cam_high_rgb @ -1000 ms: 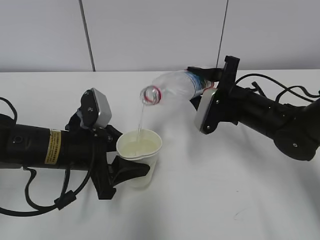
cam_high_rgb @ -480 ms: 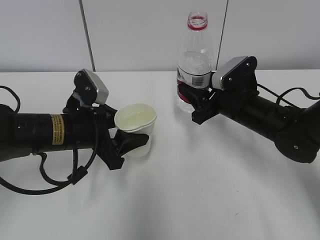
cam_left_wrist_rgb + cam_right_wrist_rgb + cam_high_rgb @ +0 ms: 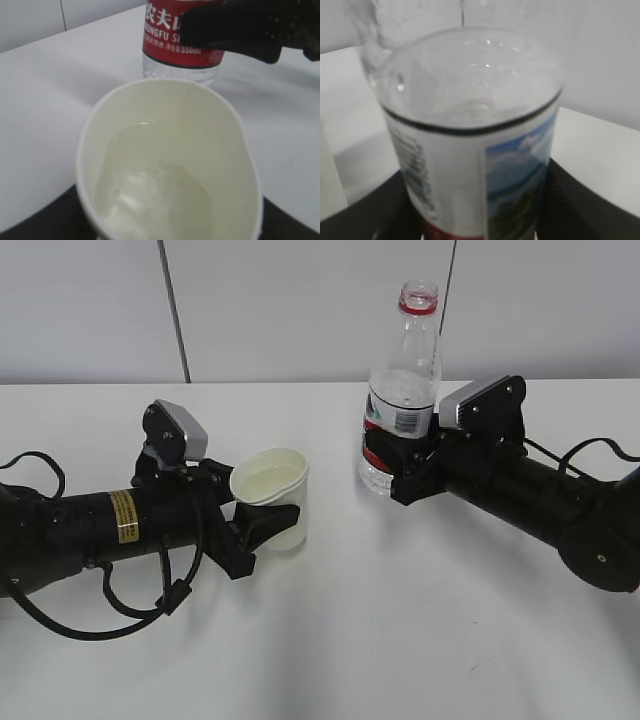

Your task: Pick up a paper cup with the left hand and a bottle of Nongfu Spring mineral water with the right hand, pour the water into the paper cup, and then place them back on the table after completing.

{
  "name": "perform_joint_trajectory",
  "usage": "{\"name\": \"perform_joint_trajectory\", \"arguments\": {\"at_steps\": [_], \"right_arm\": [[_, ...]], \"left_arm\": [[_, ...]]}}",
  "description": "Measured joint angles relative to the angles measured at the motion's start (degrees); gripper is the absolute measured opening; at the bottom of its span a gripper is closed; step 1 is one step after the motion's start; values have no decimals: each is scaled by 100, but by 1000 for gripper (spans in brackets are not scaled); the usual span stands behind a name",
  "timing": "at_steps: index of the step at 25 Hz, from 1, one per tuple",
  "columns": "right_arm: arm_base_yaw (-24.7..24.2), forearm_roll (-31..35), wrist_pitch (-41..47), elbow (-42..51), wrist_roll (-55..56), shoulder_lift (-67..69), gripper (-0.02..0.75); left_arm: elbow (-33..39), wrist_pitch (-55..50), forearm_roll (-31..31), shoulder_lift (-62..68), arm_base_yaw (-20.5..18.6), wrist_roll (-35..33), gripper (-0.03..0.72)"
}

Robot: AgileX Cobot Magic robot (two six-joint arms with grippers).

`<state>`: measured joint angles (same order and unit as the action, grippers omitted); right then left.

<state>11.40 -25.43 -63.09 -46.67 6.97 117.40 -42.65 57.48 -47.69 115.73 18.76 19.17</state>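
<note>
Currently, taking the white paper cup [image 3: 272, 495] as landmark, left to right:

Left black tool [image 3: 262, 530] with silver-grey block, on the yellow-labelled arm: directly left of the cup, its fingers closed around the lower wall. The cup's base sits at or just above the plain white worktop [image 3: 400, 640]; contact cannot be told.

White paper cup: upright, thin-walled, rim squeezed slightly oval in the left wrist view [image 3: 170, 165]. Holds clear colourless water [image 3: 160, 195], roughly part-full. Judged soft and easily crushed, and top-heavy with liquid; best held low on the wall with light pressure and kept level.

Clear plastic Nongfu Spring bottle [image 3: 400, 405], red-and-white label, uncapped: right of the cup and well apart, upright, base still above the worktop. Judged light, thin and smooth; it will dent if squeezed. Best held at the labelled waist.

Right black tool [image 3: 392, 465], on the cabled arm: right of the cup, clamped on the bottle's labelled lower body.
</note>
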Motion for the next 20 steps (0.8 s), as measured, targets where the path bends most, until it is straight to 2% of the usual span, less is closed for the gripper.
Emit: {"name": "perform_joint_trajectory", "arguments": {"at_steps": [20], "right_arm": [[0, 33, -13, 648, -61, 226, 419]], "left_arm": [[-17, 314, 349, 475, 0, -290, 419]]}}
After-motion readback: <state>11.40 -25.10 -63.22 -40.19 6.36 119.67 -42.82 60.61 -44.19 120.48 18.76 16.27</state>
